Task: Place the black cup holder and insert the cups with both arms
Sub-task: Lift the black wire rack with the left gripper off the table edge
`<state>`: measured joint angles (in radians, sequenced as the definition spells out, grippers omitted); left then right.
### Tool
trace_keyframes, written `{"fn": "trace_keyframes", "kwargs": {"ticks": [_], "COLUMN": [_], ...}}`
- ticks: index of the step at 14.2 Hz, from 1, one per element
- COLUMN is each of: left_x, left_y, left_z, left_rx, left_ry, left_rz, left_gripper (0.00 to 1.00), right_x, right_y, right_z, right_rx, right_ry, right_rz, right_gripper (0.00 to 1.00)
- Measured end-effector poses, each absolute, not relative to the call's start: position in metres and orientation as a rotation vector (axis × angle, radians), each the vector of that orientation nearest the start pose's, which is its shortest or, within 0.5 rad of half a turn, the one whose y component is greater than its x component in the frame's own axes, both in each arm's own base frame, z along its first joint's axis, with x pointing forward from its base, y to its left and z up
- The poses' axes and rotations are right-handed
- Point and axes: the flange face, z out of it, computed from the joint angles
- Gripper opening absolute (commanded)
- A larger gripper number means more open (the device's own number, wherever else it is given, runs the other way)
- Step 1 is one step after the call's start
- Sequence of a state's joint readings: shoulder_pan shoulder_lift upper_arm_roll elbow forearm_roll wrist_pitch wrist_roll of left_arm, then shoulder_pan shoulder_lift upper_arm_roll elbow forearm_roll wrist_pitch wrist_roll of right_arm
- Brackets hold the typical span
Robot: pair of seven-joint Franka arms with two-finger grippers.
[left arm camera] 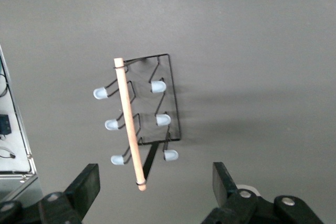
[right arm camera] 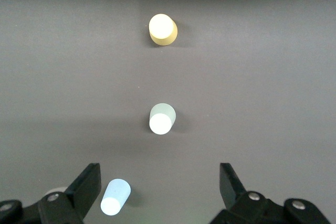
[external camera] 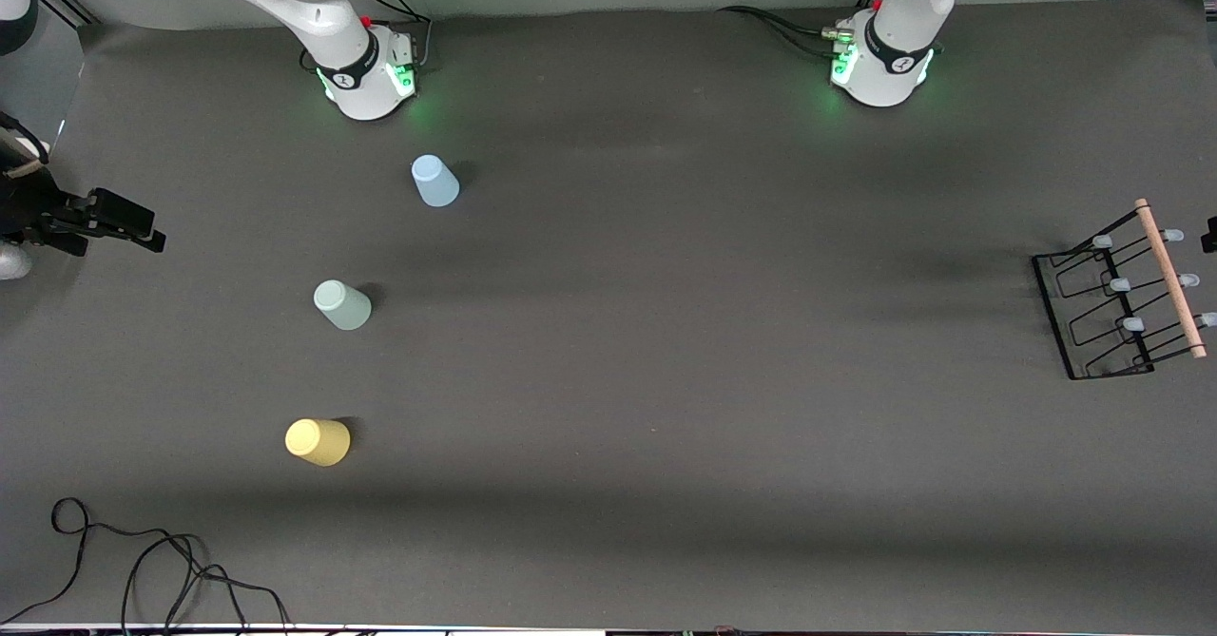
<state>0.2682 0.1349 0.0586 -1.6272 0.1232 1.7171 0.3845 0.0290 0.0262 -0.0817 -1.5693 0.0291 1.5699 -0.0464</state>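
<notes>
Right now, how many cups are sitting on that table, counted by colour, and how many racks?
Pale blue cup: 1
Sage green cup: 1
Yellow cup: 1
Black cup holder: 1
Total: 4 things, all standing apart on the table; no cup is on the holder yet.

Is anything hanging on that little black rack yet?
No. The black cup holder is bare: all six blue-capped pegs show, none covered. The blue cup, green cup and yellow cup stand on the table.
</notes>
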Motion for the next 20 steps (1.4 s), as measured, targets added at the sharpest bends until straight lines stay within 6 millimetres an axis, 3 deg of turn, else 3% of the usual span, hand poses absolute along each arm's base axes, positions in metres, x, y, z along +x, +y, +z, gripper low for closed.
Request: {"fn": "trace_keyframes", "kwargs": {"ticks": [2, 5, 7, 11, 12, 13, 17, 18, 20], "left_x": [0.568, 0.566, 0.571, 0.572, 0.569, 0.566, 0.563, 0.563, 0.563], "left_y": [0.237, 0.293, 0.304, 0.303, 0.301, 0.3, 0.3, 0.3, 0.299], "left_z": [0.507, 0.451, 0.419, 0.351, 0.34, 0.332, 0.332, 0.335, 0.336], "left_rx": [-3.038, -3.097, -3.113, -3.123, -3.12, -3.121, -3.119, -3.117, -3.118], "left_ry": [0.164, 0.144, 0.127, 0.107, 0.106, 0.105, 0.101, 0.099, 0.102], "left_rz": [0.122, 0.115, 0.106, 0.027, 0.016, 0.015, 0.007, 0.002, 0.0], "left_gripper": [0.96, 0.95, 0.95, 0.95, 0.91, 0.8, 0.09, 0.0, 0.0], "right_x": [0.561, 0.561, 0.561, 0.561, 0.56, 0.56, 0.56, 0.56, 0.56], "right_y": [-0.026, -0.027, -0.027, -0.027, -0.027, -0.027, -0.027, -0.026, -0.026], "right_z": [0.611, 0.612, 0.613, 0.618, 0.619, 0.619, 0.619, 0.619, 0.619], "right_rx": [-3.113, -3.113, -3.113, -3.114, -3.114, -3.114, -3.114, -3.114, -3.114], "right_ry": [0.012, 0.013, 0.013, 0.012, 0.012, 0.012, 0.012, 0.011, 0.01], "right_rz": [0.036, 0.032, 0.029, 0.013, 0.011, 0.01, 0.012, 0.013, 0.013], "right_gripper": [1.0, 1.0, 1.0, 1.0, 1.0, 1.0, 1.0, 1.0, 1.0]}}
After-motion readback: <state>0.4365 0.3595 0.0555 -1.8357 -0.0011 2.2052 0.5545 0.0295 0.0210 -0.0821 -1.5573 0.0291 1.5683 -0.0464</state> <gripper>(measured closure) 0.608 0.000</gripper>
